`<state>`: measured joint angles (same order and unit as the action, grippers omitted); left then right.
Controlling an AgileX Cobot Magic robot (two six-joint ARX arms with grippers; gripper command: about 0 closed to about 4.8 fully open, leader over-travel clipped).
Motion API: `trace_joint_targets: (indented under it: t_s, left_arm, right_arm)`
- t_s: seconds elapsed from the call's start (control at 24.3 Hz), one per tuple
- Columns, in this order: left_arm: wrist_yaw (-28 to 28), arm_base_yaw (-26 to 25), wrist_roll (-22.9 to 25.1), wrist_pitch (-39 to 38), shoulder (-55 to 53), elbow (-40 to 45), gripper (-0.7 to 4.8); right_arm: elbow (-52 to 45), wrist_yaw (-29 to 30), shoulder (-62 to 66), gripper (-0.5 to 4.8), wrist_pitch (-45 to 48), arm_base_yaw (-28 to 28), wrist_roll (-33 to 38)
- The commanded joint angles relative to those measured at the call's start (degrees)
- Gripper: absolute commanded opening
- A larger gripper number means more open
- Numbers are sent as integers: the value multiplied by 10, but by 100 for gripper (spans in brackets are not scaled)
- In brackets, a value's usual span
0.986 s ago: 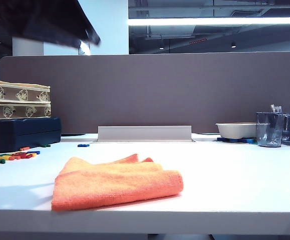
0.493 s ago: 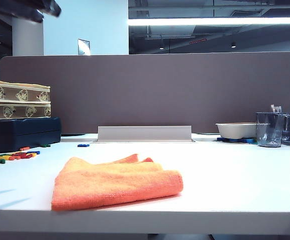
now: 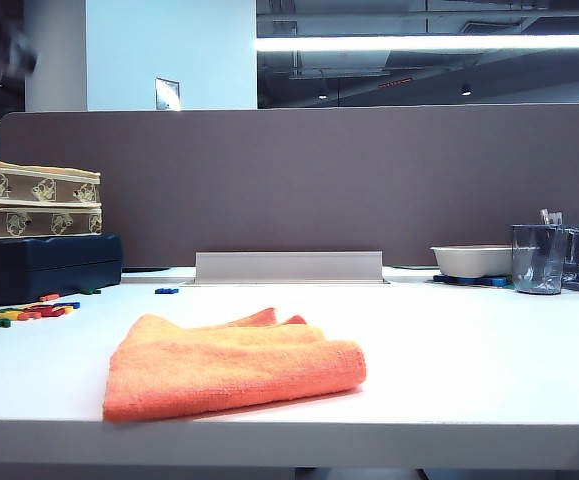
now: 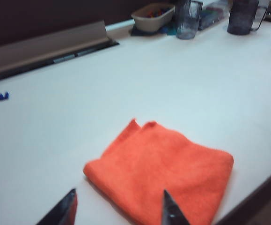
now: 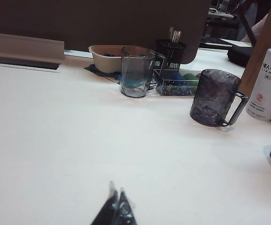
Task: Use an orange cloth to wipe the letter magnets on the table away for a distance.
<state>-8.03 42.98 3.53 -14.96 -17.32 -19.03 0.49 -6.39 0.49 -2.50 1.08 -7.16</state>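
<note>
Left gripper [image 4: 119, 211]: jaws about half open, empty, hovering above the orange cloth [image 4: 165, 173], fingertips framing its near edge in the left wrist view; not touching it.
Right gripper [image 5: 115, 208]: fingertips pressed together, nothing held, parked over bare table [image 5: 55, 140], well away from the cloth.
Orange cloth: folded, thick, lying flat by the table's front edge, roughly centre-left in the exterior view [image 3: 231, 362].
Letter magnets [image 3: 31, 311]: small coloured cluster well beyond the cloth's left side, near the dark case [image 3: 41, 265]; one stray blue piece [image 3: 166, 291] behind the cloth, towards the divider panel [image 3: 299, 185].
Risk, grasp: jaws likely pinch only the top fold, so the cloth could unfold and drag loose.
Risk, edge: cloth sits close to the front edge; a sloppy pull may slide it off.
Risk, wipe: the case stands just behind the cluster, so a sweep that way would jam magnets against it.
Risk, coverage: magnets are scattered and tiny; a narrow pass could skip some, and the stray blue one is apart from the rest.
Clutter: bowl [image 5: 108, 57], clear cup [image 5: 137, 71], dark mug [image 5: 213, 97], bottles [image 5: 268, 79] stand far right of the cloth, probably out of the sweep.
Obstruction: nothing lies between cloth and cluster.
</note>
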Motion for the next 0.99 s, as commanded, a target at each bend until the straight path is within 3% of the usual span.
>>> trace_joint_targets:
  t_s: [0.04,0.41,0.78,0.99]
  left_arm:
    - [-2,0,-36,11,23,38,224]
    - [-3,0,-36,106,34,123,224]
    - [-4,0,-36,127,52,174,224]
    - [-50,-11,-35,115,105,188,224]
  right_arm:
    - [0,-1,-5,-1,6,0,1]
    - [0,-1,-5,-1,6,0,1]
    - [0,-1,-5,-1,6,0,1]
    - [0,-1,-5,-1,6,0,1]
